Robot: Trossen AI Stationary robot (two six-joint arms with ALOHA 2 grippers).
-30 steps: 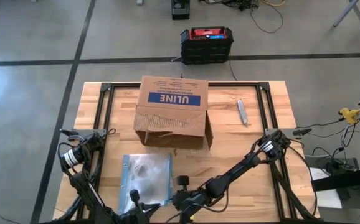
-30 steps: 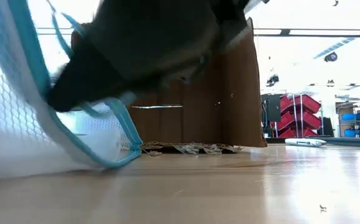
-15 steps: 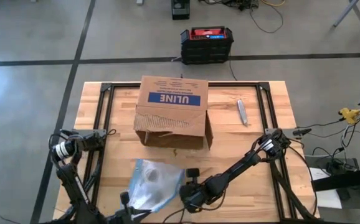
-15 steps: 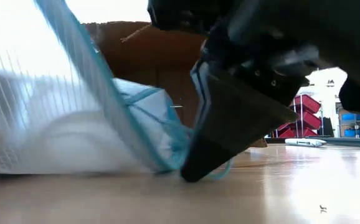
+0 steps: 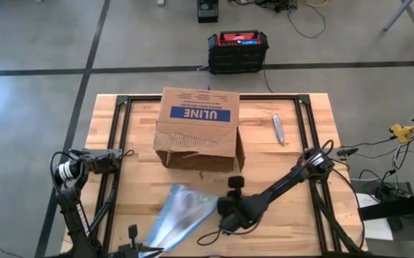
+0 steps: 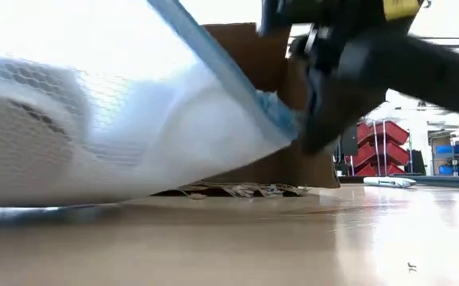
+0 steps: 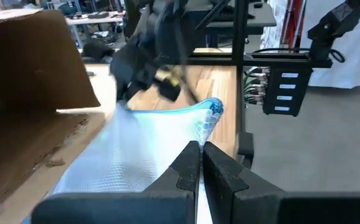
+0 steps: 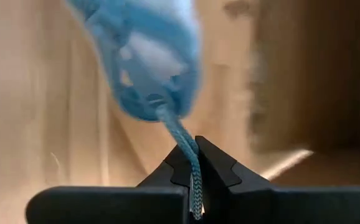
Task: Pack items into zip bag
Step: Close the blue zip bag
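My left gripper (image 7: 199, 163) pinches the zip bag (image 5: 180, 217) at one end; my right gripper (image 8: 194, 163) clamps its blue cord, holding it above the tabletop (image 5: 278, 168) before the ULINE box (image 5: 198, 129).

Bright overexposed backlight, blurred close-ups.

the brown cardboard box (image 5: 198, 129) at the 12 o'clock side of the wooden table (image 5: 264, 158) has a word on its top. it says "uline" in big white letters on a blue patch (image 5: 198, 113). seen from above, the word is upside down. no other words or numbers can be read anywhere.
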